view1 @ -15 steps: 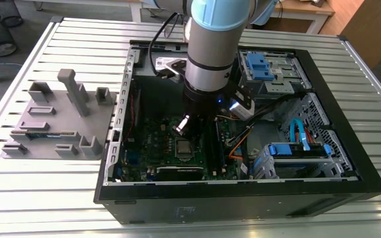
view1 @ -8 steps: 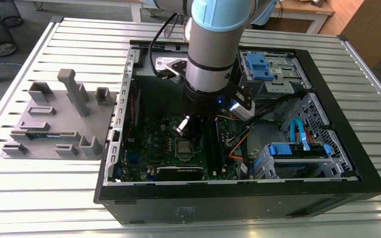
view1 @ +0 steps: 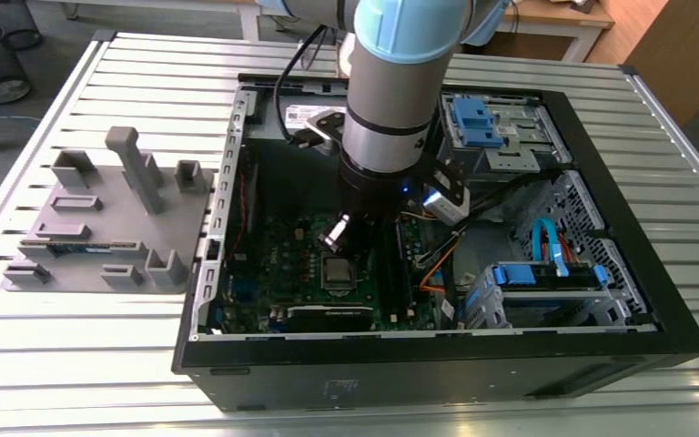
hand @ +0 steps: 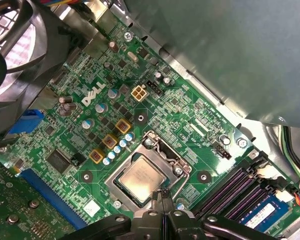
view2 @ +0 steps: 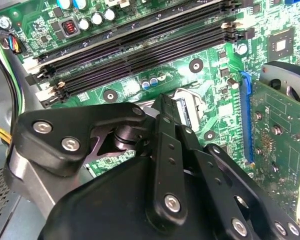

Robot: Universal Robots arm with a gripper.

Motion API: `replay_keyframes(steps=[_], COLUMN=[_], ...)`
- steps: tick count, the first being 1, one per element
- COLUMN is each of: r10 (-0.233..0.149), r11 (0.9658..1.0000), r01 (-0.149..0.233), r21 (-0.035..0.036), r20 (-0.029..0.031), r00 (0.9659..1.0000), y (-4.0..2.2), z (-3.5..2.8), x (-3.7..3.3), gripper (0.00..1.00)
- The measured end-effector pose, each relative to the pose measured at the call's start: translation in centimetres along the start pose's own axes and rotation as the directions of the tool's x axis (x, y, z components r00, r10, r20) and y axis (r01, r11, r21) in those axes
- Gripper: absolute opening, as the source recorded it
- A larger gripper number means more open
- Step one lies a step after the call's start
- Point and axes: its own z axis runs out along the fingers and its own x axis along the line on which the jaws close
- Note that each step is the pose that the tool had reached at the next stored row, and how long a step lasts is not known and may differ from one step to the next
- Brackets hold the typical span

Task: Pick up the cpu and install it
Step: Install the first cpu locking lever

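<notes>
The cpu (hand: pixel 141 180), a small silvery square chip, lies flat in the metal-framed socket (hand: pixel 176 170) on the green motherboard (hand: pixel 90 125) inside the open computer case (view1: pixel 641 300). In the exterior view the cpu (view1: pixel 339 270) shows as a small grey square just below the arm. My gripper (hand: pixel 162 196) hovers right at one edge of the cpu, its two black fingers pressed together with nothing between them. The second wrist view shows the fingers (view2: pixel 166 125) closed, their tips over the socket (view2: pixel 186 107).
Black memory slots (view2: pixel 140 45) run beside the socket, and one holds a blue-labelled stick (hand: pixel 264 210). A graphics card (view2: pixel 280 145), a fan (hand: pixel 17 45), blue drive cages (view1: pixel 490 123) and loose cables (view1: pixel 440 264) crowd the case. A grey parts fixture (view1: pixel 106 228) stands at the exterior view's left.
</notes>
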Motion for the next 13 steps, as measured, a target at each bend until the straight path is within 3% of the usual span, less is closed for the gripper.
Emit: replay_keyframes(steps=[2, 5, 8, 13], r10=[0.000, 0.000, 0.003, 0.012], r11=[1.0000, 0.9997, 0.9992, 0.9986], r01=[0.000, 0.000, -0.001, -0.010], r21=[-0.0030, -0.0244, -0.0395, -0.0525], r20=[0.0027, 0.0222, 0.0358, 0.0462], r00=[1.0000, 0.9998, 0.9994, 0.9989], y=[-0.02, -0.06, -0.13, -0.31], z=[0.01, 0.02, 0.03, 0.06], x=[0.01, 0.05, 0.12, 0.28], gripper=[0.11, 0.11, 0.11, 0.11])
